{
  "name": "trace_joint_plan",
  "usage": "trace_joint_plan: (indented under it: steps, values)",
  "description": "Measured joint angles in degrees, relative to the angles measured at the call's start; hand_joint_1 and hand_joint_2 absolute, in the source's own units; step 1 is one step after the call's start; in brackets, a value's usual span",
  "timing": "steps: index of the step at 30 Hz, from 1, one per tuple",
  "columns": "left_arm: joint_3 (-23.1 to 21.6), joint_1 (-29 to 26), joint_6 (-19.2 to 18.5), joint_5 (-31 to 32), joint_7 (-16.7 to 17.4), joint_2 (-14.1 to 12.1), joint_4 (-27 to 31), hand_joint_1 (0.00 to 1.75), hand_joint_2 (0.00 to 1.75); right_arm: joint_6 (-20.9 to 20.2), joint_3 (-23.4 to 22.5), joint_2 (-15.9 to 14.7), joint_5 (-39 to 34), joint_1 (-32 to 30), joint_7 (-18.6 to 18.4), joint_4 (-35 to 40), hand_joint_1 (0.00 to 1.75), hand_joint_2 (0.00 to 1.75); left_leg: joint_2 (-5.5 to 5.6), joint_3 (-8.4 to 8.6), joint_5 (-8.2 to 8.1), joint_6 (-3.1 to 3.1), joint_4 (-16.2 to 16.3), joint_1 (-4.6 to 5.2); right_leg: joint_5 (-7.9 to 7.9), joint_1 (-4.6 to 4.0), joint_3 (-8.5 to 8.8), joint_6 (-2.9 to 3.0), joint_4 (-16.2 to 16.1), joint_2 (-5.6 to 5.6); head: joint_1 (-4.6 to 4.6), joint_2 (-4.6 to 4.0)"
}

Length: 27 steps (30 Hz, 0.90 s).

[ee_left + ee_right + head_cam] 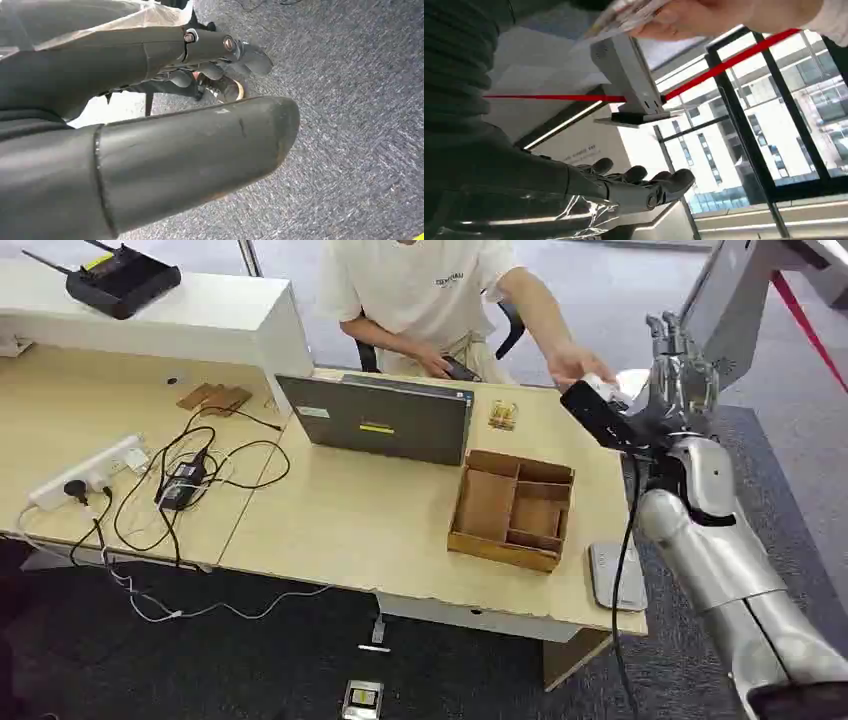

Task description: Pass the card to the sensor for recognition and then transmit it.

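A light wooden bench (380, 530) is seen from above, with a seated person (420, 290) in a pale shirt behind its far edge. The robot's right hand (680, 375) is raised past the right end of the bench, fingers spread upward and apart, nothing gripped in it. The same right hand is seen in the right wrist view (639, 187), its fingers loosely extended and empty. The card (624, 15) is held in the person's hand (575, 365), beyond the far right corner of the bench and just beside the robot's hand; in the right wrist view it is seen as a pale, glossy sheet pinched by the person's fingers (684, 17). A grey sensor (615, 575) lies flat at the near right corner of the bench. A wooden tray with compartments (512, 508) sits toward the right end. An open laptop (378, 418) lies near the far edge, and a power strip (90, 470) with tangled cables is at the left end. The left hand (220, 52) hangs over grey carpet (350, 125), fingers extended and holding nothing.
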State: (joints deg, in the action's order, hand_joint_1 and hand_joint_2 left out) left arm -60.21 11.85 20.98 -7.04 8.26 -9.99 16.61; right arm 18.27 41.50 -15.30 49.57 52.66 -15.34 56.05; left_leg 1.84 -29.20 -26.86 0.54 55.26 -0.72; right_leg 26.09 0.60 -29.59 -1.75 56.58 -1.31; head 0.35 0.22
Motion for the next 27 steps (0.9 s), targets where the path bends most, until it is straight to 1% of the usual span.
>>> trace_joint_plan:
  steps: [4, 10, 16, 24, 25, 26, 27]
  values:
    - [-0.35, -0.03, -0.04, 0.20, 0.28, -0.22, 0.00, 0.00, 0.00, -0.94, 3.41, 2.45, 1.21, 2.91, -0.04, -8.84, 0.00, 1.75, 0.03, -0.06, 0.01, 0.02, 0.01, -0.01, 0.00, -0.01, -0.05, 0.00, 0.00, 0.04, 0.04, 0.00]
    - [-0.35, -0.42, -0.04, -0.04, 0.31, -0.44, -0.15, 0.00, 0.00, -0.55, 5.42, 5.77, -0.56, 4.84, 1.38, -17.23, 0.00, 1.75, 0.05, -0.13, 0.01, 0.02, 0.01, 0.00, 0.00, 0.00, -0.12, 0.00, 0.01, 0.06, 0.02, 0.00]
    - [-0.35, -1.17, -0.02, -0.37, -0.04, -0.70, -0.35, 0.00, 0.00, -0.04, 6.49, 8.35, -1.77, 5.88, 2.27, -21.95, 0.00, 1.75, 0.03, -0.17, 0.01, 0.02, 0.02, -0.01, 0.00, 0.00, -0.18, 0.00, 0.01, 0.06, 0.02, 0.00]
    - [-0.35, -1.83, 0.02, -0.66, -0.57, -0.74, -0.57, 0.00, 0.00, 1.66, 7.17, 10.25, -3.08, 6.70, 3.10, -25.43, 0.00, 1.75, 0.03, -0.18, 0.03, 0.04, 0.02, -0.01, 0.00, 0.00, -0.19, 0.00, 0.01, 0.06, 0.04, 0.00]
    - [-0.35, -1.89, 0.02, -0.66, -0.57, -0.76, -0.59, 0.00, 0.00, 1.90, 7.22, 10.43, -3.32, 6.76, 3.21, -25.67, 0.12, 1.75, 0.03, -0.17, 0.03, 0.04, 0.02, -0.01, 0.00, 0.00, -0.19, 0.00, 0.01, 0.06, 0.02, 0.00]
    - [-0.35, -1.92, 0.04, -0.63, -0.59, -0.76, -0.59, 0.00, 0.00, 2.23, 7.28, 10.56, -3.65, 6.84, 3.30, -25.95, 1.75, 1.75, 0.03, -0.18, 0.03, 0.04, 0.02, -0.01, 0.00, 0.00, -0.19, 0.00, 0.01, 0.06, 0.02, 0.00]
    - [-0.35, -1.93, 0.02, -0.63, -0.61, -0.76, -0.61, 0.00, 0.00, 2.49, 7.39, 10.71, -3.95, 6.98, 3.34, -26.23, 1.75, 1.75, 0.03, -0.18, 0.03, 0.04, 0.02, -0.01, 0.00, 0.00, -0.19, 0.00, 0.01, 0.06, 0.02, 0.00]
